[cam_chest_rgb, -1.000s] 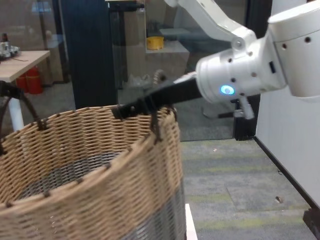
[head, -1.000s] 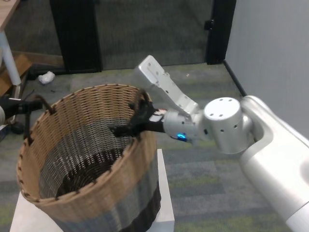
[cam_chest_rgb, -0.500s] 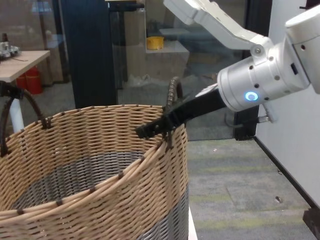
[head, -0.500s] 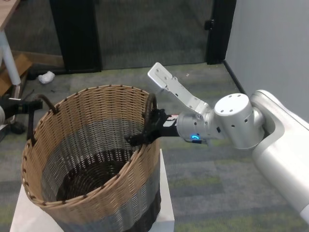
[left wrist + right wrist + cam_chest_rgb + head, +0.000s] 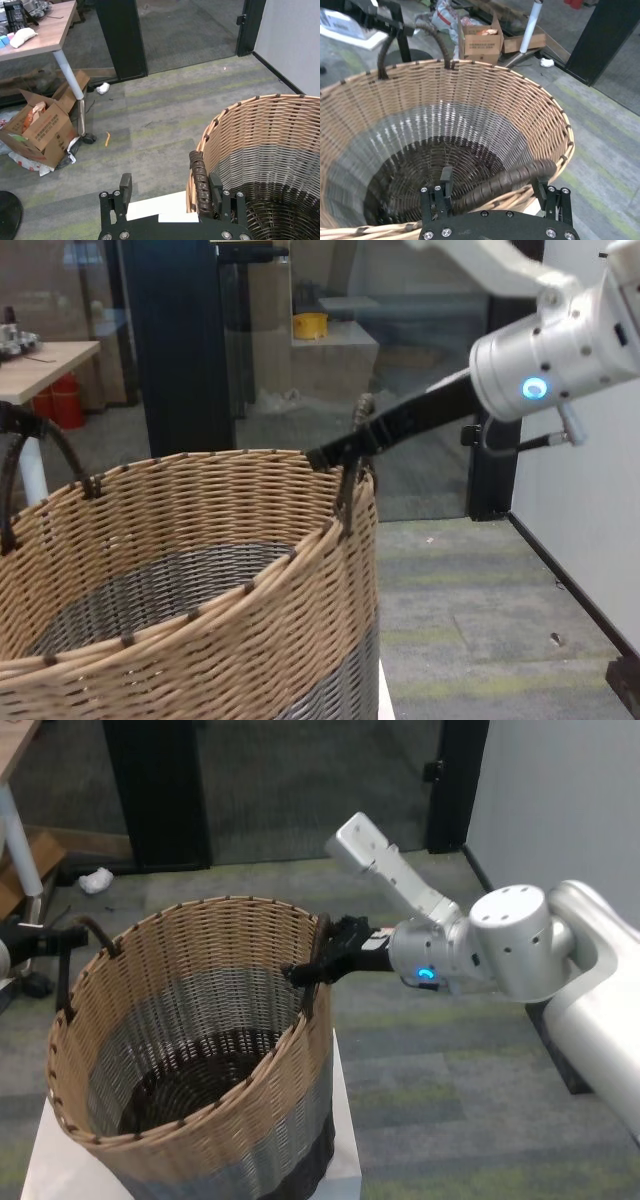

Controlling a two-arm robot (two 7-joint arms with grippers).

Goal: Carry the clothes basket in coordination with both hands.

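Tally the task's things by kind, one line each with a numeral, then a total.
Clothes basket: 1
Loop handles, left handle and right handle: 2
Grippers, left gripper and right gripper: 2
Total: 5

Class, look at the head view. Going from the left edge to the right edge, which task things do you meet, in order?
Left gripper → left handle → clothes basket → right handle → right gripper → silver-white right wrist.
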